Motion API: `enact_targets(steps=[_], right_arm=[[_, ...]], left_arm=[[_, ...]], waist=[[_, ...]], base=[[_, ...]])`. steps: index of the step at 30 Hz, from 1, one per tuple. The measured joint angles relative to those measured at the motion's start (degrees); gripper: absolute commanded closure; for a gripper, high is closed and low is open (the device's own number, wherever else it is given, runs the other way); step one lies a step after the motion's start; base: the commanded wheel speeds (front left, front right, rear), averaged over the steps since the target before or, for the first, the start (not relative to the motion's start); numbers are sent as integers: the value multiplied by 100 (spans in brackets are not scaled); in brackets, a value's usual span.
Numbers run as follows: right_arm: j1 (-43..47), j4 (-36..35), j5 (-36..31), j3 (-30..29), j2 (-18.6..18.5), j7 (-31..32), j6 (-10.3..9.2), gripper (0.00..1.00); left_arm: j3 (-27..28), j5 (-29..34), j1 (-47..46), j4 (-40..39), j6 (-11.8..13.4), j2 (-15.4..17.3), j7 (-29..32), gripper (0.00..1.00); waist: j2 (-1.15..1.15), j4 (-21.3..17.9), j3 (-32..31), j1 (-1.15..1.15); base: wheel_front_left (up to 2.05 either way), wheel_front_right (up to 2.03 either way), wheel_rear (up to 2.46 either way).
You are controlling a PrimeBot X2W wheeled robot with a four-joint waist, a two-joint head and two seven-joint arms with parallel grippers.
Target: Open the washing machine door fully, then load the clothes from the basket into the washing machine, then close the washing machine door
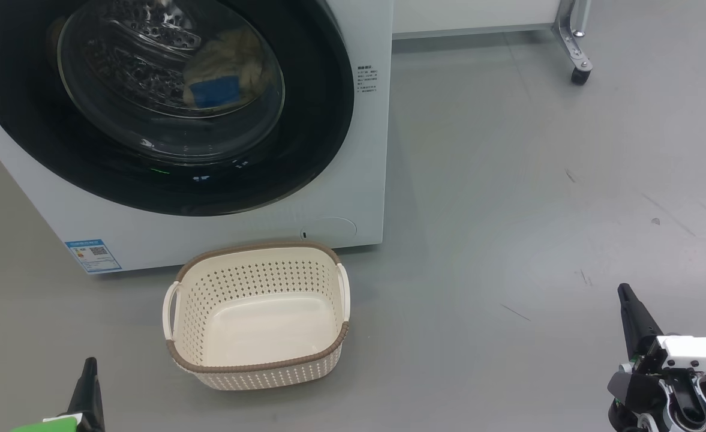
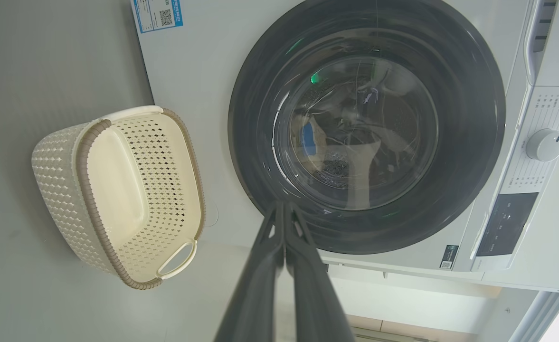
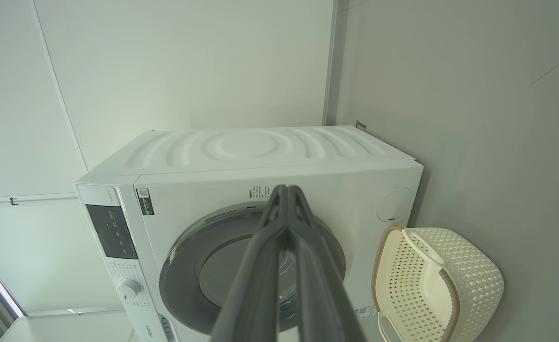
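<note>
The washing machine (image 1: 364,180) stands at the upper left with its round black-rimmed door (image 1: 305,138) flat against the front. Through the glass, pale yellow clothes (image 1: 239,51) and a blue cloth piece (image 1: 212,91) lie in the drum. The cream basket (image 1: 257,354) sits on the floor just before the machine, with nothing inside. My left gripper (image 1: 90,363) is shut at the bottom left, clear of the basket. My right gripper (image 1: 624,291) is shut at the lower right, far from the machine. The left wrist view shows the door (image 2: 469,142) and basket (image 2: 61,180) beyond my left gripper (image 2: 283,204).
Grey floor (image 1: 508,210) spreads to the right of the machine. A metal leg on a black caster (image 1: 579,75) stands at the upper right. The control panel and dial (image 2: 545,144) sit above the door. In the right wrist view, my right gripper (image 3: 286,189) points at the machine (image 3: 260,152).
</note>
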Motion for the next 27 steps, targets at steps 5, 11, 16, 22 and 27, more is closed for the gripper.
enact_targets(steps=[5, 11, 16, 22, 27], right_arm=[[-1, 7, 0, -4, 0, 1, 1, 100], [-5, 16, 0, -8, 1, 1, 1, 100], [-14, 26, 0, -10, 2, 1, 2, 100], [-28, 35, 0, -13, 3, 7, 2, 100], [-37, 38, 0, -15, 3, 7, 2, 100]], left_arm=[[2, 0, -4, 13, -4, 0, 0, 100], [7, 0, -30, 26, -5, 0, 22, 100], [8, 0, -32, 34, -5, 0, 26, 100], [11, 0, -43, 47, -7, 0, 44, 100], [15, 0, -59, 52, -7, 0, 44, 100]], waist=[[0, 0, -1, 0], [0, 0, -1, 0], [0, 0, -2, 0], [0, 0, -2, 0], [0, 0, -2, 0]], base=[[0, 0, 0], [0, 0, 0], [0, 0, 0], [0, 0, 0], [0, 0, 0]])
